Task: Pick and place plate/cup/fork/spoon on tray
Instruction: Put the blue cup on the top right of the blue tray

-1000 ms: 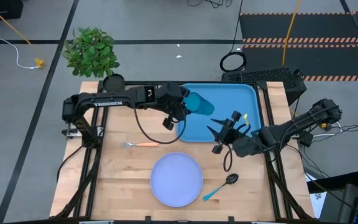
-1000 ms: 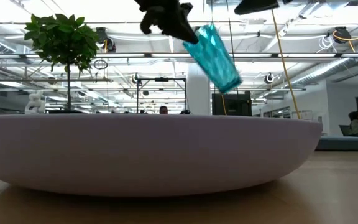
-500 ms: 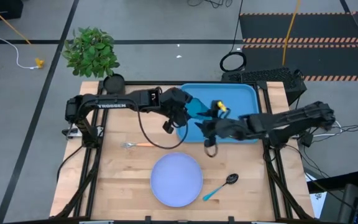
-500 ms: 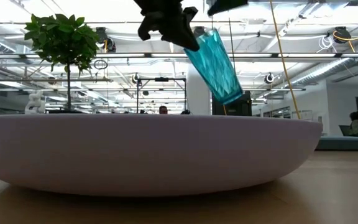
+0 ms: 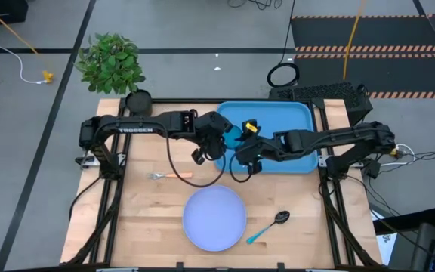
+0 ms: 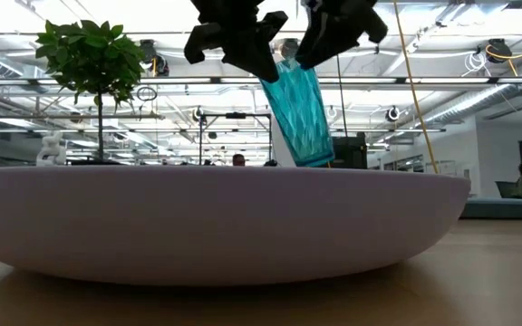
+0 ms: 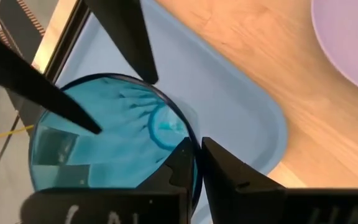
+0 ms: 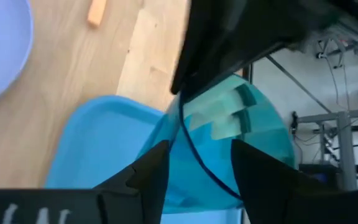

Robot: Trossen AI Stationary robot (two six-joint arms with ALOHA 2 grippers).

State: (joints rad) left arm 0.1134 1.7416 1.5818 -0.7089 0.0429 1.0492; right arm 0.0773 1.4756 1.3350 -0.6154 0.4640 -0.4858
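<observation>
Showing wood table | grey floor | potted plant

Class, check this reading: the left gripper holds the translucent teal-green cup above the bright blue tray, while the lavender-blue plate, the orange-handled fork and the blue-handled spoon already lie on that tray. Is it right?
Not quite. The left gripper does hold the translucent teal-green cup above the bright blue rectangular tray. But the high view shows the round lavender-blue plate, the orange-handled fork and the blue-handled spoon lying on the wooden table, off the tray.
</observation>
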